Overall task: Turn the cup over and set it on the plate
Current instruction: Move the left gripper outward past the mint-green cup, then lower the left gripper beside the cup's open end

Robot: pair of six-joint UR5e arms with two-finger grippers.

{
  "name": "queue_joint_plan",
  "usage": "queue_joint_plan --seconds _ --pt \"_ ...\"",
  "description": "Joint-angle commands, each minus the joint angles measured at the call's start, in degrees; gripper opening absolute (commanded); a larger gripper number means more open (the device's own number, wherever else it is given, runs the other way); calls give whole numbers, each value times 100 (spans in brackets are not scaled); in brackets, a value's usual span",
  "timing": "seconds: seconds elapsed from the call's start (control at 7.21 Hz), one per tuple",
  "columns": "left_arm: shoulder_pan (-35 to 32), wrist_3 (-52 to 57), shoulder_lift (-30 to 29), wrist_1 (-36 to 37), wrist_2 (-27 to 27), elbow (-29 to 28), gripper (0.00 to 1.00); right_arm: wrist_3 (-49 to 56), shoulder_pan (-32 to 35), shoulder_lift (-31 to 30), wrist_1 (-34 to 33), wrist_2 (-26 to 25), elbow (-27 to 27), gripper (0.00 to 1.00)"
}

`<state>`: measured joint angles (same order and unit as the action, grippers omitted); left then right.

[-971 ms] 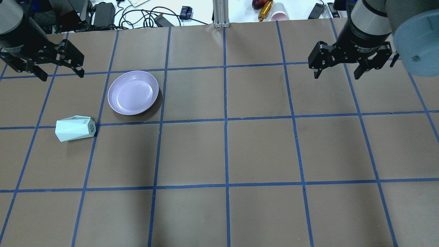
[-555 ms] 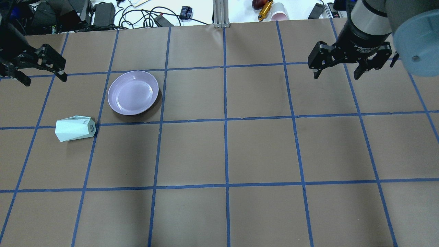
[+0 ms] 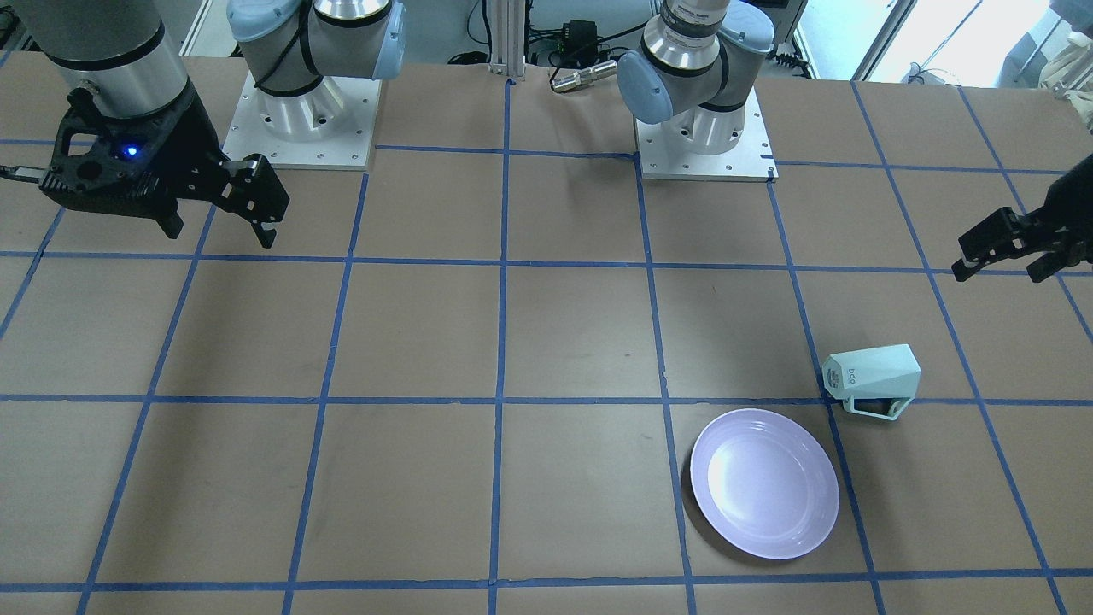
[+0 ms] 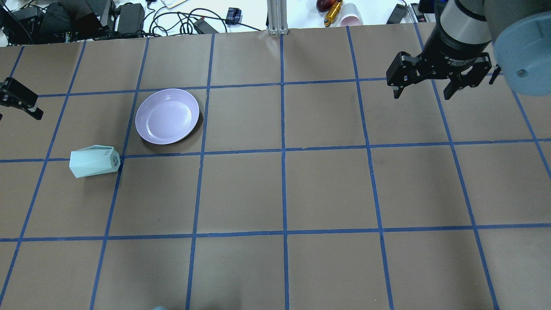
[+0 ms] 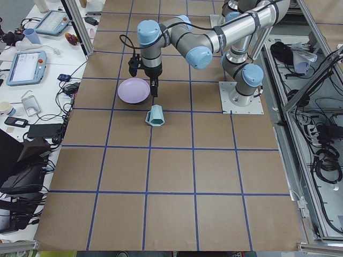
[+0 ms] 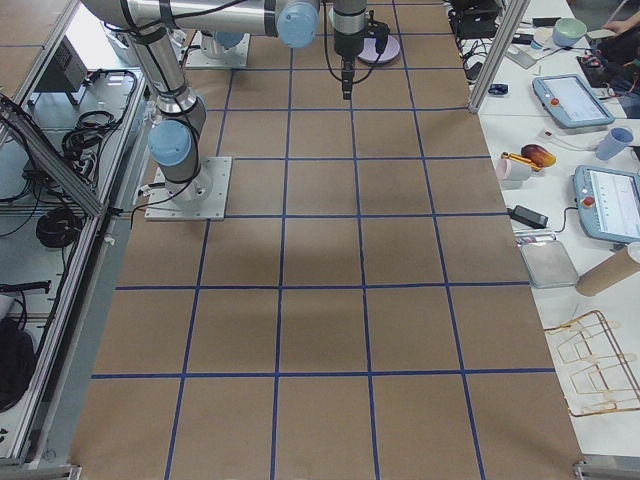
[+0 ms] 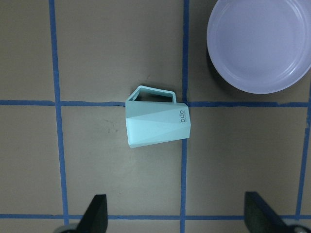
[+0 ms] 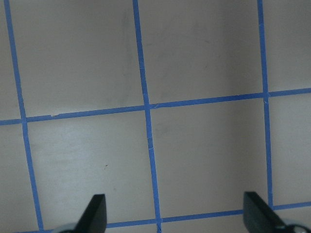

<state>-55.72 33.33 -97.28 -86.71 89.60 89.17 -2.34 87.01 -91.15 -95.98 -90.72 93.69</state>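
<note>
Both spread wide, both holding nothing: left gripper (image 3: 999,272) and right gripper (image 3: 222,235). Touching no object, either one. Hanging above the table (image 4: 284,193), with the left gripper's fingers (image 7: 97,213) far apart at the bottom of its wrist view and the cup (image 7: 155,128) below and ahead, between their lines, untouched. Over brown paper and blue tape lines for the right gripper, with fingers equally wide.

Lying on its side across a tape line, the cup: handle toward the operators' side, base with dark lettering turned toward the table's middle, mouth toward the robot's left. Near the plate (image 4: 167,116), yet apart from it, on the robot's side of it.

Since a second ago: left gripper gone outward, from just beyond the plate's left side to the overhead view's left edge, with only one finger showing there now. Same spots as before for cup, plate and right gripper.

Plenty of room around the cup: open paper on every side, with the plate as its only neighbour. Well in from every table edge, both cup and plate. Well apart from both things, the right gripper, over the table's other half. Beyond the far edge, off the paper, cables (image 4: 172,19) and small clutter.
</note>
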Motion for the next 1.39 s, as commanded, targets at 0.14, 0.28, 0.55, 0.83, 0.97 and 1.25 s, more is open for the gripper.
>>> queue_joint_plan --seconds 0.14,0.28,0.55,0.83,0.97,1.25 --pt "798 727 -483 144 -460 -22 100 -12 0 1 0 1 0 100" --pt "887 875 -615 154 -496 -49 100 -12 0 1 0 1 0 100" --pt "967 956 -1010 215 -994 29 100 -12 0 1 0 1 0 100" --pt "975 1279 -1283 207 -1777 39 100 -12 0 1 0 1 9 100" --pt "1019 1551 -1415 215 -1788 48 100 -12 9 -8 0 1 0 100" --pt "1089 1684 -1740 347 -1814 135 99 -12 0 1 0 1 9 100"
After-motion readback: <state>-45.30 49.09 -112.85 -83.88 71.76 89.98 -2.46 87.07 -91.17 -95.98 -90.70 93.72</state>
